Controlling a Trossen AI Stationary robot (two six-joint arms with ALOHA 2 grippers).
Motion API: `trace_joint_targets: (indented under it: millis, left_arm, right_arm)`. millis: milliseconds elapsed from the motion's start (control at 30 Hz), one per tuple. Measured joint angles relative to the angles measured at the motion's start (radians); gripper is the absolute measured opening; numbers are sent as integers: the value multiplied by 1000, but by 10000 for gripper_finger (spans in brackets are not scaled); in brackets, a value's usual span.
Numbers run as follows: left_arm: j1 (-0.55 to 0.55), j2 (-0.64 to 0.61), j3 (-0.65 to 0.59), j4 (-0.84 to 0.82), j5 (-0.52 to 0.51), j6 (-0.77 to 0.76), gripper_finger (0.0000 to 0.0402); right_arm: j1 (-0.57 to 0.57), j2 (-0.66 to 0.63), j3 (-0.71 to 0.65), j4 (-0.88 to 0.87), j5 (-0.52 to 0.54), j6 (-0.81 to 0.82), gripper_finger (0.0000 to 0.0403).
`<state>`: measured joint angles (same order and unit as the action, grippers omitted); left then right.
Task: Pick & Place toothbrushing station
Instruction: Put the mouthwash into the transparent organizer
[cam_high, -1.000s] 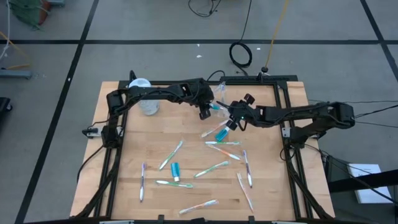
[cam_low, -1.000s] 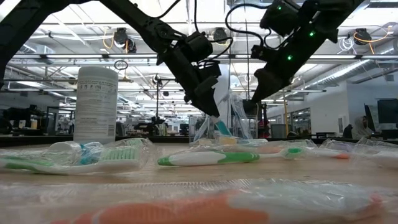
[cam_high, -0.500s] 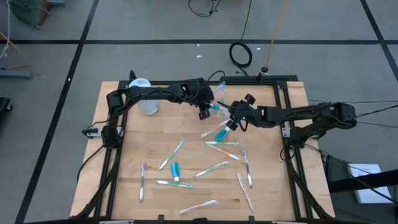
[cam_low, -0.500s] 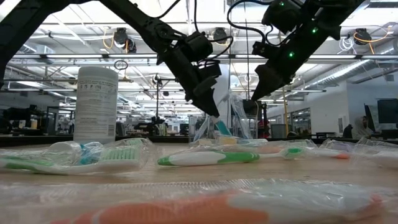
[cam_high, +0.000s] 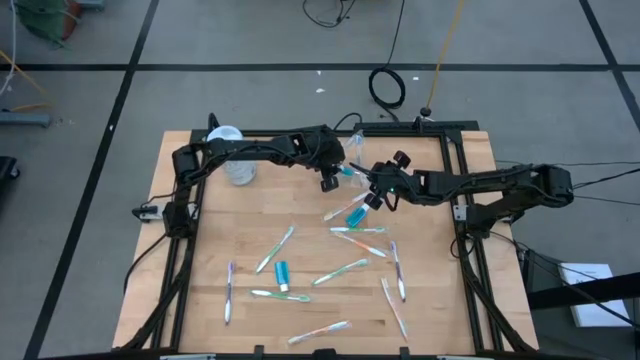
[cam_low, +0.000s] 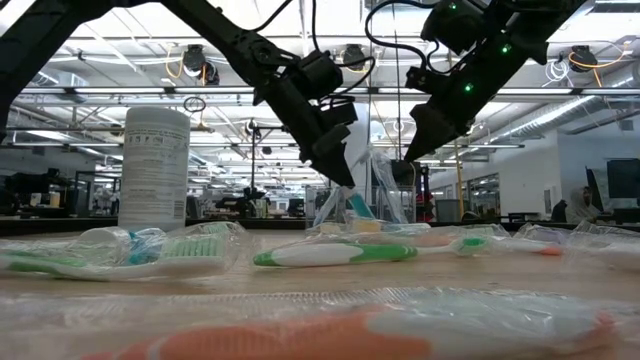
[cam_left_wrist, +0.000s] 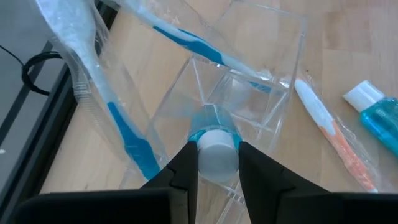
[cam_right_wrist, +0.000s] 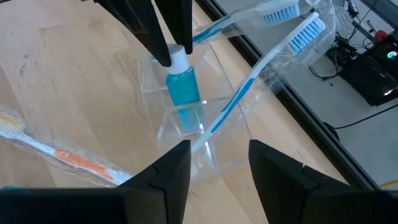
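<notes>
A clear plastic cup (cam_left_wrist: 261, 106) with inner compartments stands on the wooden table near its far middle (cam_high: 350, 172). Two wrapped blue-and-white toothbrushes (cam_left_wrist: 124, 130) (cam_right_wrist: 249, 93) lean in it, heads up. A small blue toothpaste tube (cam_right_wrist: 182, 87) stands in one compartment, white cap up. My left gripper (cam_left_wrist: 217, 165) is shut on that cap. My right gripper (cam_right_wrist: 217, 155) is open just right of the cup (cam_high: 372, 195), with nothing between its fingers. My left gripper pinches the tube's white cap (cam_left_wrist: 217, 155) between its two fingers, at their free ends. The fingers (cam_right_wrist: 165, 37) slant down from above and from the table's left. The tube stands nearly upright, its lower end inside the cup's compartment (cam_right_wrist: 186, 118). Whether my right gripper touches the cup, I cannot tell.
A tall white-blue cylindrical container (cam_high: 232, 160) stands at the far left. Several wrapped toothbrushes (cam_high: 275, 248) and a blue tube (cam_high: 282, 275) lie over the near half. Another tube (cam_high: 355, 213) and an orange toothbrush (cam_left_wrist: 336, 137) lie close by the cup. Black frame rails (cam_high: 420, 128) edge the table.
</notes>
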<state>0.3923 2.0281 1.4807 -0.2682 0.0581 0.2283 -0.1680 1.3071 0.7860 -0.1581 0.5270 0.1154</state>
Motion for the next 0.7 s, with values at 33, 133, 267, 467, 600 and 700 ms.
trace_joint_targets:
  millis: [33,133,267,467,600,700]
  left_arm:
    - [0,0,0,8,-11,0,79]
    - [0,-3,16,-5,-26,3,75]
    - [0,-8,103,-118,-29,15,83]
    - [-8,-9,204,-336,-16,-29,86]
    - [-9,-13,248,-425,-6,81,87]
    - [-11,-9,261,-456,-6,252,87]
  right_arm:
    - [0,0,0,0,0,0,155]
    - [0,0,0,0,0,0,155]
    - [0,0,0,0,0,0,155]
    - [0,0,0,-1,-3,0,155]
    - [0,0,0,-1,-4,0,155]
    - [0,0,0,-1,-4,0,155]
